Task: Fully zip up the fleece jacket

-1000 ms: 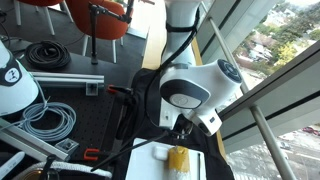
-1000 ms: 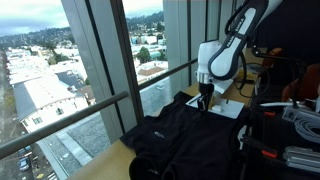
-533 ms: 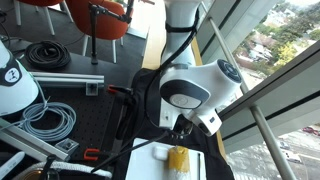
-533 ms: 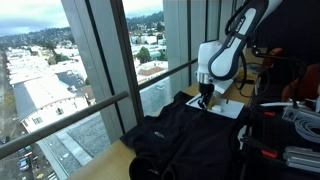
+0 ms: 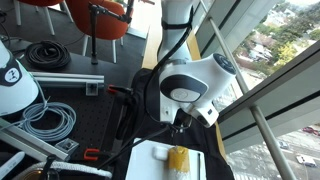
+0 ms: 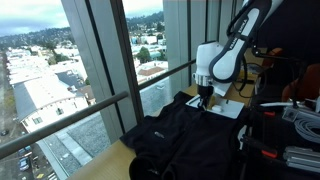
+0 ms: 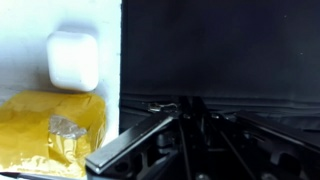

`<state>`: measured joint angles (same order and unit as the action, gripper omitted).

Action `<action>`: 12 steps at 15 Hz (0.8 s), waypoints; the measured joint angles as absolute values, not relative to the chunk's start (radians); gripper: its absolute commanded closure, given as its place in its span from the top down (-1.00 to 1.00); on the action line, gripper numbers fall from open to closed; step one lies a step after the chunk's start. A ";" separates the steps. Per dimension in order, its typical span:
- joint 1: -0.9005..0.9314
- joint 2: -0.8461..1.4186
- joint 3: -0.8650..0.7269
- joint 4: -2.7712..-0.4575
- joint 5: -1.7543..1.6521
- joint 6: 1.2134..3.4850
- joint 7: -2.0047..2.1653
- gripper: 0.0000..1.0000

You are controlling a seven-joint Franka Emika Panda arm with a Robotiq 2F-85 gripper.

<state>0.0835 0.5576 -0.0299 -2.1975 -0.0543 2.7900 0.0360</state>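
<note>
The black fleece jacket [image 6: 172, 128] lies spread on the table by the window, and it fills the right of the wrist view [image 7: 220, 50]. In an exterior view only a dark strip of it [image 5: 206, 165] shows under the arm. My gripper [image 6: 203, 97] points down at the jacket's far end, and the wrist hides most of it in an exterior view [image 5: 180, 128]. In the wrist view the dark fingers [image 7: 185, 108] meet at a point on the jacket's edge. A small metal zipper piece [image 7: 160, 106] glints just beside the tips.
A white square object [image 7: 73, 60] and a yellow crumpled bag [image 7: 50, 125] lie on a white board next to the jacket; the bag also shows in an exterior view [image 5: 178, 158]. Window glass and a rail [image 6: 110, 100] run beside the table. Coiled cables [image 5: 48, 55] lie behind.
The wrist has shifted slightly along the jacket away from its far end. The jacket looks otherwise unmoved.
</note>
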 measured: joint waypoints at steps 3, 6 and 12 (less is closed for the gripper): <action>0.109 0.558 -0.031 -2.199 -0.065 2.790 0.052 -0.96; 0.140 0.558 -0.031 -2.198 -0.076 2.790 0.073 -0.96; 0.205 0.555 -0.016 -2.185 -0.076 2.765 0.107 -0.96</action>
<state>0.2052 0.5549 -0.0156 -2.1846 -0.0759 2.7648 0.1068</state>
